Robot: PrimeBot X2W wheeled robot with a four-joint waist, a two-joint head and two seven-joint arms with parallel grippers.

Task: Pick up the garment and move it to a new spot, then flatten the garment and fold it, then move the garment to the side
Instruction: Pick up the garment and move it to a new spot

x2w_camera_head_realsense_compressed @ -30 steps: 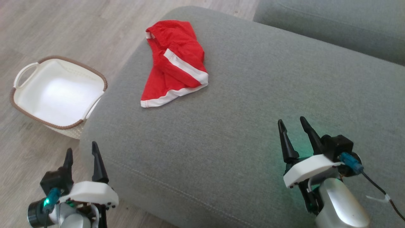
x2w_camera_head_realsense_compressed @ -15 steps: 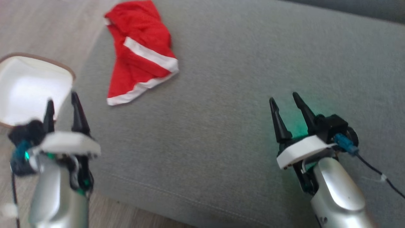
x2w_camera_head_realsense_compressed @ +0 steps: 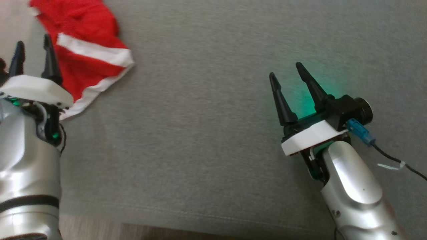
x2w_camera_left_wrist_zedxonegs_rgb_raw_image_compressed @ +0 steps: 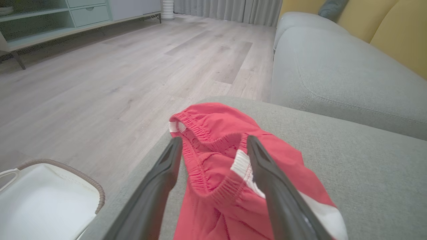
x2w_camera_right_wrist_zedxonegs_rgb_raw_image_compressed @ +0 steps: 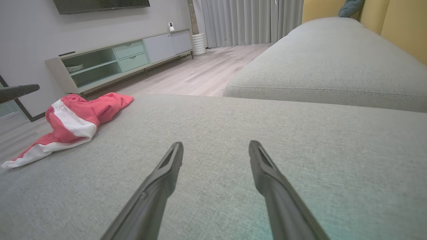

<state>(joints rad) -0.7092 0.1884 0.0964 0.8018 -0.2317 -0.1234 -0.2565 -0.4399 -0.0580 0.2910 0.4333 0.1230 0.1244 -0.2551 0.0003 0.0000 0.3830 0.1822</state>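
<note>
Garment (x2w_camera_head_realsense_compressed: 83,43), red with white bands, lies crumpled at the far left corner of the grey sofa cushion (x2w_camera_head_realsense_compressed: 200,133). Left hand (x2w_camera_head_realsense_compressed: 33,41) hangs over that corner, wide open and empty; right hand (x2w_camera_head_realsense_compressed: 286,70), equally open and empty, is over the cushion's bare middle.

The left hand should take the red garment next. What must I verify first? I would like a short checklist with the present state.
1. Left hand open: ok.
2. Red garment lined up between the left fingers in the left wrist view: ok.
3. Garment lying free on the grey sofa cushion: ok.
4. Right hand open and apart from the garment: ok.
5. Left fingers already touching the cloth: cannot tell.
</note>
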